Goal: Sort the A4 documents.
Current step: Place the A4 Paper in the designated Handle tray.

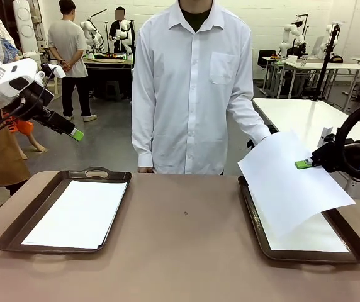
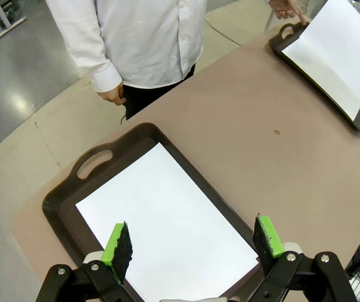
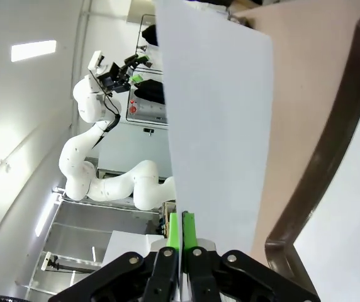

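- I am holding one A4 sheet (image 1: 290,179) in the right gripper (image 1: 304,164); its jaws are pressed flat together on the sheet's edge, green pads (image 3: 181,231) meeting with only paper between them.
- From those jaws the sheet is running out and away, its short side stretching straight ahead of the fingers in the right wrist view, and it is sagging a little as it goes.
- The sheet is hanging tilted above the right tray (image 1: 253,217), not lying in it; a second white sheet (image 1: 312,238) is lying flat in that tray below the jaws.
- The person's hand (image 1: 260,137) is sitting near the sheet's far corner; I cannot tell whether it is touching the paper.
- I am keeping the left gripper (image 2: 192,242) high with its jaws spread wide and empty.
- Directly beneath those open jaws the left tray (image 2: 67,200) is resting on the counter (image 1: 186,251), with a white sheet (image 2: 161,220) flat inside it, long axis running diagonally away from the fingers towards the tray handle.
- My reading is that the coming move is turning on the right arm, since it already has the paper: lowering those jaws would lay the sheet into the tray just under it, while the left tray lies well apart across the counter.
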You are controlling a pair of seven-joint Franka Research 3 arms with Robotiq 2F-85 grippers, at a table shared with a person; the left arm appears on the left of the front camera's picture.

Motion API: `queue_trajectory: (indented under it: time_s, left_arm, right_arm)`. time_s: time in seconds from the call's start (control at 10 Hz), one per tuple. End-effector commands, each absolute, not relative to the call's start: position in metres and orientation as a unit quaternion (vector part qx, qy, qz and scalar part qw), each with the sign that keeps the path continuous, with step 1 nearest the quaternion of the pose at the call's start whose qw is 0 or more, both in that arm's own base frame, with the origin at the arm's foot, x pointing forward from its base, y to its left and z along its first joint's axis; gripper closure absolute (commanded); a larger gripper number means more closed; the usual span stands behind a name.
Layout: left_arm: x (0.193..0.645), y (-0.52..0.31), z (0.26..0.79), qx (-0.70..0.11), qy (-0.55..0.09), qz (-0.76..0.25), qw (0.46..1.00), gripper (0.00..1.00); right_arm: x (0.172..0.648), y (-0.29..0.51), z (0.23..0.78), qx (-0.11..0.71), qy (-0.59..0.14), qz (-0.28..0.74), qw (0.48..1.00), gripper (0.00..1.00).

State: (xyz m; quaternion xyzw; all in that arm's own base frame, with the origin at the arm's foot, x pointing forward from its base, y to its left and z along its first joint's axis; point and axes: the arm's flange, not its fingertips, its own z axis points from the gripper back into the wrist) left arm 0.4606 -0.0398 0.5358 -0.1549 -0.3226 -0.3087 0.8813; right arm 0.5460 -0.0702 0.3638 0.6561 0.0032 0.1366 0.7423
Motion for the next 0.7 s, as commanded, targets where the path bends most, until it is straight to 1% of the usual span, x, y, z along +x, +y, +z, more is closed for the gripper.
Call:
queue_trajectory:
  time_s: [0.0, 0.4, 0.6]
  left_arm:
    - [0.460, -0.038, 0.535, -0.161, -0.323, -0.311, 0.879, 0.00]
    - [0.460, -0.038, 0.535, -0.161, -0.323, -0.311, 0.879, 0.00]
    - [0.460, -0.038, 0.535, -0.161, -0.323, -0.311, 0.879, 0.00]
  right_arm:
    - [0.561, -0.079, 0.357, 0.654, 0.039, 0.120, 0.746, 0.99]
    - [0.559, -0.075, 0.325, 0.675, 0.040, 0.084, 0.732, 0.99]
    - [0.555, -0.077, 0.309, 0.675, 0.033, 0.057, 0.735, 0.99]
